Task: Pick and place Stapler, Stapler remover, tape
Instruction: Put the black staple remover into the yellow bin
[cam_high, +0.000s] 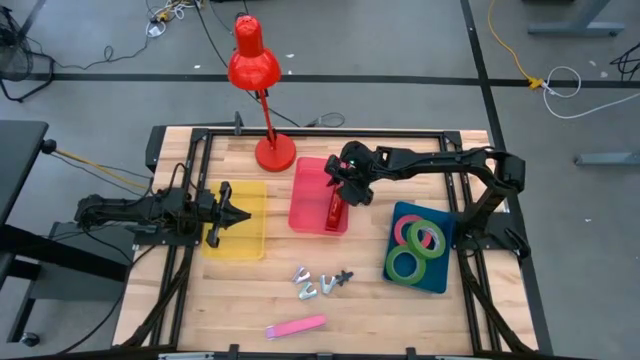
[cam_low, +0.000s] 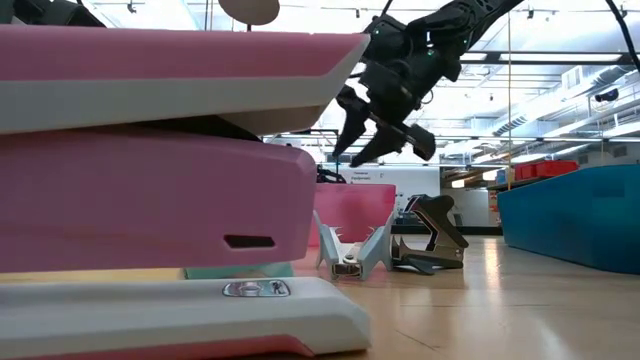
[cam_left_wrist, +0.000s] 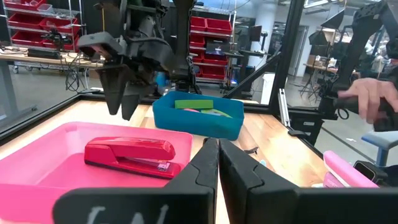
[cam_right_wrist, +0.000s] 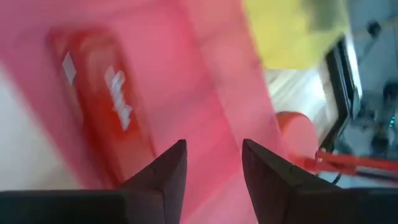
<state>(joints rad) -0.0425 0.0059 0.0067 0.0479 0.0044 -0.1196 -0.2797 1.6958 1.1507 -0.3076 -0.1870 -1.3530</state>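
Over the pink tray (cam_high: 308, 195), right gripper (cam_high: 347, 182) hangs with jaws spread, empty; red stapler (cam_high: 333, 207) lies inside. Move over the stapler, jaws open around it. Left gripper (cam_high: 236, 216) beside tray, jaws pressed together.

We look straight down from overhead on the whole table (cam_high: 330, 300). Our low view sits at tabletop height. Both wrist views share the pink tray (cam_left_wrist: 37, 162).
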